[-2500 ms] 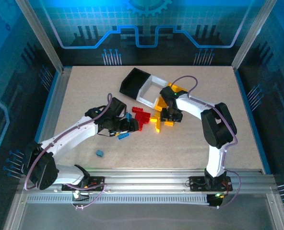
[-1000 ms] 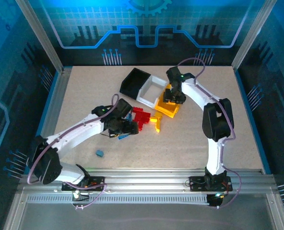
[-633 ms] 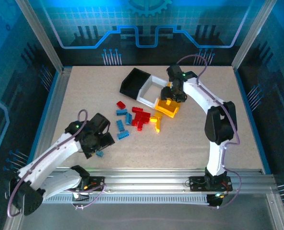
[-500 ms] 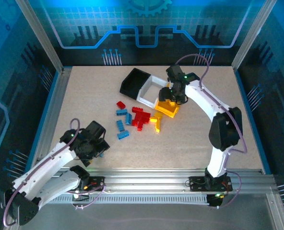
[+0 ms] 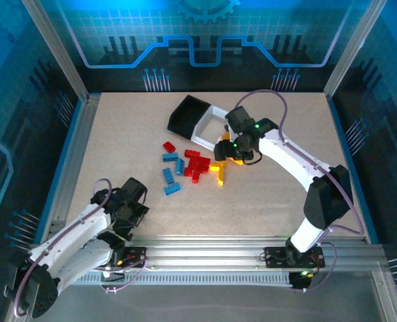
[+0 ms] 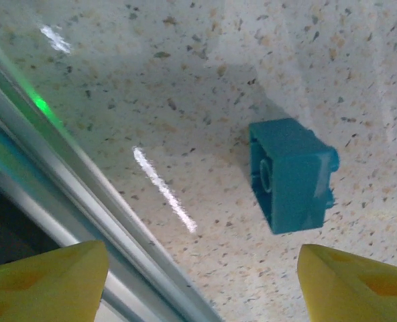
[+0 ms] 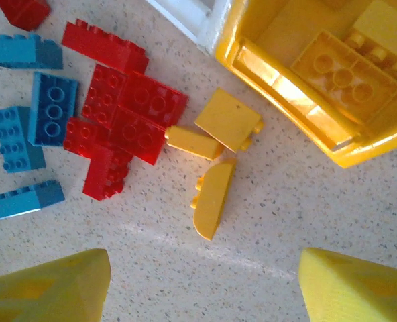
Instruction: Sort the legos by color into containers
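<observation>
Blue brick (image 6: 289, 176) lies on the bench (image 6: 185, 80) under the left claw (image 6: 198, 282) — wide open, empty. Right claw (image 7: 198, 285) — also open, empty — hovers over loose yellow bricks (image 7: 229, 121) beside the yellow bin (image 7: 379, 144).

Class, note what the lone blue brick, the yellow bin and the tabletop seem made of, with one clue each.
Blue brick: likely moulded plastic, smooth, hollow underside with a tube. Yellow bin: glossy plastic, bright highlights on its wall. Tabletop: speckled, stone-like or laminate; glare streaks suggest a smooth coat.
</observation>
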`<act>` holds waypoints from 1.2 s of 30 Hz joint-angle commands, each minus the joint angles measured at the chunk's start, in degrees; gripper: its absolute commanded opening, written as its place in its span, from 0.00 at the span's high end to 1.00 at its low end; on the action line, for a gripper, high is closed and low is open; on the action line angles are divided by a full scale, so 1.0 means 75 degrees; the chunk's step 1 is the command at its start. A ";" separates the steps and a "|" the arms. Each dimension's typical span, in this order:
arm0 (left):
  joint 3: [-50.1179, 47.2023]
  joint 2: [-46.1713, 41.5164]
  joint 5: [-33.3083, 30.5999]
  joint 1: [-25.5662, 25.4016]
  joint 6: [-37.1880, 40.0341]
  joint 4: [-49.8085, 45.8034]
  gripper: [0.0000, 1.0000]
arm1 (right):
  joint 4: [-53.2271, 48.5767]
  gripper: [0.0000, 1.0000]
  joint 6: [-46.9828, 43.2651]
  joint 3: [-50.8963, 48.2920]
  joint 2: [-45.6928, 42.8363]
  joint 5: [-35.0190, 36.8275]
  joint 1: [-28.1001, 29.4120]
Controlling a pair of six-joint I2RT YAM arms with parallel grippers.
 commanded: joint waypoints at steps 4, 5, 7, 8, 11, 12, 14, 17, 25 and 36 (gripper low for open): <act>0.0028 0.0283 0.0195 0.0414 0.0167 0.0573 0.24 | 0.0101 0.25 0.0013 -0.0450 -0.0435 -0.0140 0.0038; 0.0005 0.0295 0.0207 0.0480 0.0181 0.0591 0.24 | 0.0121 0.25 -0.0007 -0.0496 -0.0440 -0.0176 0.0026; -0.0092 0.0321 0.0242 0.0625 0.0201 0.0651 0.24 | 0.0139 0.25 -0.0043 -0.0576 -0.0435 -0.0224 -0.0001; -0.0151 0.0322 0.0267 0.0670 0.0182 0.0704 0.24 | 0.0154 0.25 -0.0056 -0.0620 -0.0441 -0.0246 -0.0014; -0.0332 0.0389 0.0327 0.0771 0.0156 0.0972 0.28 | 0.0179 0.25 -0.0104 -0.0695 -0.0478 -0.0318 -0.0102; -0.0354 0.0459 0.0317 0.0794 0.0168 0.1060 0.30 | 0.0182 0.25 -0.0125 -0.0717 -0.0497 -0.0346 -0.0137; -0.0361 0.0663 0.0333 0.0866 0.0249 0.1257 0.32 | 0.0171 0.26 -0.0155 -0.0744 -0.0508 -0.0391 -0.0196; -0.0177 0.1101 0.0355 0.0958 0.0464 0.1496 0.38 | 0.0160 0.26 -0.0161 -0.0859 -0.0568 -0.0452 -0.0238; 0.0161 0.1791 0.0374 0.1092 0.1008 0.1641 0.61 | 0.0120 0.25 -0.0103 -0.1262 -0.0120 -0.0799 -0.0192; 0.0645 0.1345 0.0193 0.1152 0.1968 0.1070 0.84 | 0.0420 0.26 -0.0115 -0.0779 0.1375 -0.0725 0.0231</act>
